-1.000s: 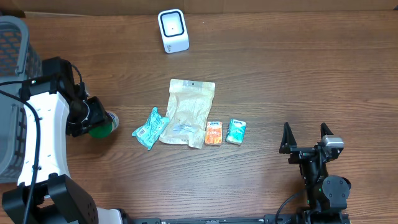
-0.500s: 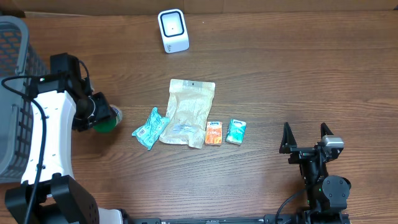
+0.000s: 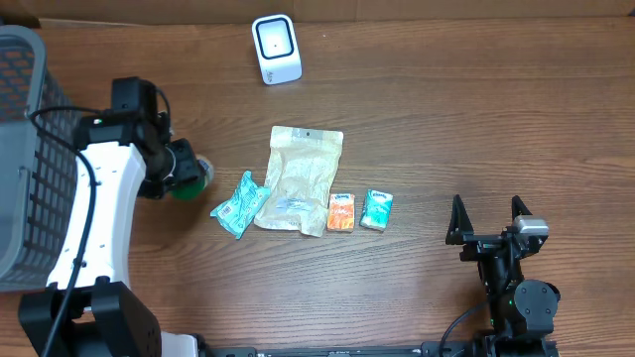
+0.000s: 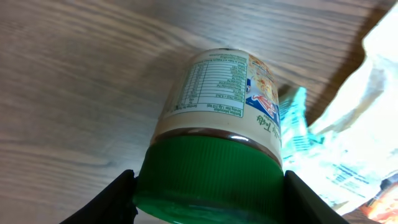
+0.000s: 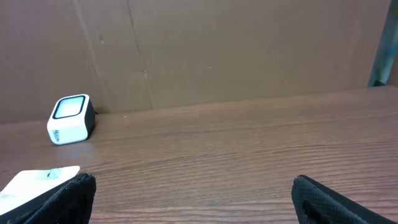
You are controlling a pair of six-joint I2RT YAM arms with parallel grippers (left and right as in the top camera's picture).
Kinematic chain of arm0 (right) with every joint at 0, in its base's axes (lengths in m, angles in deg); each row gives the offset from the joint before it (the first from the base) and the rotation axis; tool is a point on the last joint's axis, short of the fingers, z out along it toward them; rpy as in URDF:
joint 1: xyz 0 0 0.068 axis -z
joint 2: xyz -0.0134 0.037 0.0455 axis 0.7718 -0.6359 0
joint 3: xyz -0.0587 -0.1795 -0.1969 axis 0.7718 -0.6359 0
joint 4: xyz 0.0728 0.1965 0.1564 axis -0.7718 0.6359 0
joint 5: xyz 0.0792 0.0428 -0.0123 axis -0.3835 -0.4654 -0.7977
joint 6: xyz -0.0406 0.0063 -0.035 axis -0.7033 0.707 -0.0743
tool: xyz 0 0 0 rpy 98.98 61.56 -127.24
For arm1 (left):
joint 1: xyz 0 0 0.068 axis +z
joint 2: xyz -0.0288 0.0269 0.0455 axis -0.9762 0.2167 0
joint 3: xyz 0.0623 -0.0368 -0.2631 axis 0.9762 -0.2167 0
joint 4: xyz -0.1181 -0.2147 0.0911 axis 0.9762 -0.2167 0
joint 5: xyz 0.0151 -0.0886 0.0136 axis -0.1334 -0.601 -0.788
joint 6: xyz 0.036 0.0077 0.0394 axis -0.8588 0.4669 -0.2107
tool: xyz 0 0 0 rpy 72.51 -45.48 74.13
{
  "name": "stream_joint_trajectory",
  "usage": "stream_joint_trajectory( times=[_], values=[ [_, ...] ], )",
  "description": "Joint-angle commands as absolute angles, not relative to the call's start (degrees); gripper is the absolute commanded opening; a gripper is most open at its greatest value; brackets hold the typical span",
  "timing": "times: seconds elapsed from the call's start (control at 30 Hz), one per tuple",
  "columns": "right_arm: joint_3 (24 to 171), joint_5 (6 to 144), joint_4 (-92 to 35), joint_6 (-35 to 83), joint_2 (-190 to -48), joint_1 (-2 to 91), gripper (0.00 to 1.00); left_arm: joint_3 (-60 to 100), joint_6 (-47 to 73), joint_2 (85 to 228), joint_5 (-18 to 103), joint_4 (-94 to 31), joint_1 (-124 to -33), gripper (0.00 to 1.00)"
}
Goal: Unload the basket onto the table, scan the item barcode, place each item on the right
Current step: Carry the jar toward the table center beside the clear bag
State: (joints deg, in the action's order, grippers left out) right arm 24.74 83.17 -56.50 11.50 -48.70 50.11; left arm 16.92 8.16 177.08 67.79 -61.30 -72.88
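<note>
Far left: grey mesh basket (image 3: 22, 149) at the edge of the wooden bench (image 3: 446, 119). Just right of it, the left pincer (image 3: 177, 171) is about half closed, its two black fingers (image 4: 118, 196) clamped on opposite sides of the green screw lid of a jar (image 3: 195, 177). The jar lies roughly sideways, base pointing toward the middle of the bench. Cannot tell whether it touches the wood. Left wrist view: the nutrition panel of the jar's label faces up, and no barcode is legible there. Next right, near the jar, a crumpled teal wrapper (image 3: 238, 205), touching the lower left corner of a flat beige pouch (image 3: 301, 178). White scanner (image 3: 276, 49) stands at the far edge of the bench, well apart from the jar, in front of a brown cardboard wall (image 5: 249, 50). Right of the pouch: small orange pack (image 3: 341, 212), then small teal pack (image 3: 376, 209), side by side. Far right, near edge: right pincer (image 3: 488, 220) spread fully wide, holding nothing, well apart from every item.
</note>
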Motion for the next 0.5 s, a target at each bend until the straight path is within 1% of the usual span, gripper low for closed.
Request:
stream_joint_trajectory(
  times=[0.0, 0.13, 0.23, 0.47],
  values=[
    [24.1, 83.5, -56.8, 11.2, -48.4, 50.2, 1.00, 16.2, 10.1, 176.8, 68.7, -59.7, -74.9, 0.41],
    [24.1, 83.5, -56.8, 11.2, -48.4, 50.2, 1.00, 14.5, 11.7, 176.8, 68.7, -57.0, -77.1, 0.41],
    [24.1, 83.5, -56.8, 11.2, -48.4, 50.2, 1.00, 12.7, 13.6, 176.8, 68.7, -55.2, -78.5, 0.45],
    [24.1, 83.5, -56.8, 11.2, -48.4, 50.2, 0.99, 10.8, 16.3, 179.3, 68.4, -54.5, -79.1, 0.49]
  ],
)
